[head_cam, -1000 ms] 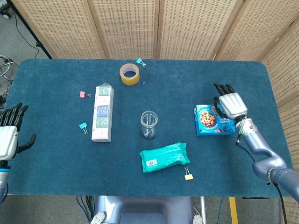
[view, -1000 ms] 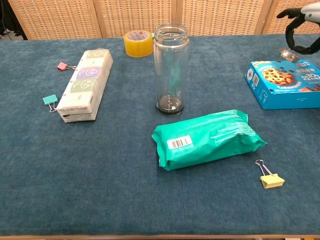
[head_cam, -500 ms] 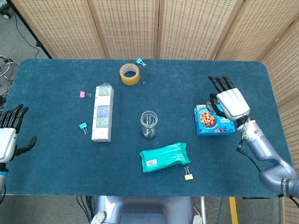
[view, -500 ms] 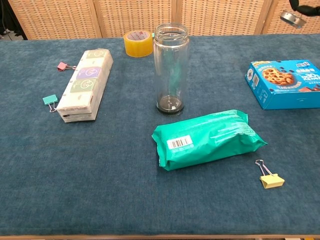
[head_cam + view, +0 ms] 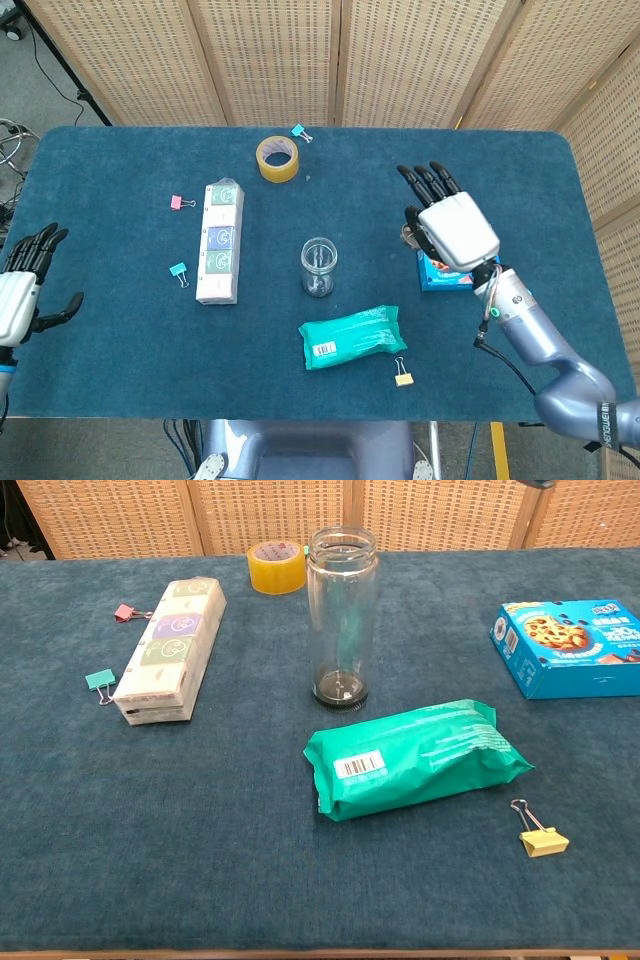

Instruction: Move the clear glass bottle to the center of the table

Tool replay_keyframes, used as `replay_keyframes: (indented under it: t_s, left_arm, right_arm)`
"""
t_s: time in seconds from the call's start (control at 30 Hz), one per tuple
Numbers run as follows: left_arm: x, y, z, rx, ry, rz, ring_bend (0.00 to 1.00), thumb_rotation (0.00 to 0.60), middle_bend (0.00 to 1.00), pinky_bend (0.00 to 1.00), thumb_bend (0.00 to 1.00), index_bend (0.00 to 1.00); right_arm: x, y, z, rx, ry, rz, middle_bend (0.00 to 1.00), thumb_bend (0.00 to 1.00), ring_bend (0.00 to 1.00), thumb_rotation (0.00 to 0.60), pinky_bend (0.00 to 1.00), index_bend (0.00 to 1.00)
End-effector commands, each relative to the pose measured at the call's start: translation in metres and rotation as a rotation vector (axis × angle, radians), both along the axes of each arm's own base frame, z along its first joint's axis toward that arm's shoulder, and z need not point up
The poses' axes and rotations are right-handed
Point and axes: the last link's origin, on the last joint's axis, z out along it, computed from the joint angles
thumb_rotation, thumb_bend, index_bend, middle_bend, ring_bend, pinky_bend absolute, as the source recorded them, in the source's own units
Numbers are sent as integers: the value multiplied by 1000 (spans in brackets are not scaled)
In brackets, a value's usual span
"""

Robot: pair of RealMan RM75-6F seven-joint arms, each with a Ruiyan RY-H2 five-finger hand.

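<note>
Glass bottle [image 5: 319,266] upright near table [image 5: 120,340] centre, untouched | right hand [image 5: 447,224] at its 3 o'clock, holding a round metal lid | left hand [image 5: 22,290] at 9 o'clock edge, empty | step: reach | next: close in, wrap bottle.

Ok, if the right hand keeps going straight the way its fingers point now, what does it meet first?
Nothing, as far as the head view shows. The right hand points up-left toward the far table edge, over bare blue cloth. The glass bottle stands well off that line. Its height is unclear.
</note>
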Motion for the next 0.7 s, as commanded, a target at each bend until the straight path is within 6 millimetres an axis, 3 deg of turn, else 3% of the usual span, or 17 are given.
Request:
replay_keyframes:
  t_s: [0.03,0.43,0.7]
  left_arm:
    - [0,-3,2,1,-6,-3,0,600,0,0,342,0]
    - [0,-11,12,5,-32,-21,0,600,0,0,342,0]
    - [1,-12,13,-6,-43,-28,0,600,0,0,342,0]
  right_arm:
    - [20,3,-11,23,-3,20,0,575,0,600,0,622]
    - [46,1,-47,12,50,29,0,575,0,600,0,621]
    - [63,7,-56,17,39,47,0,575,0,600,0,622]
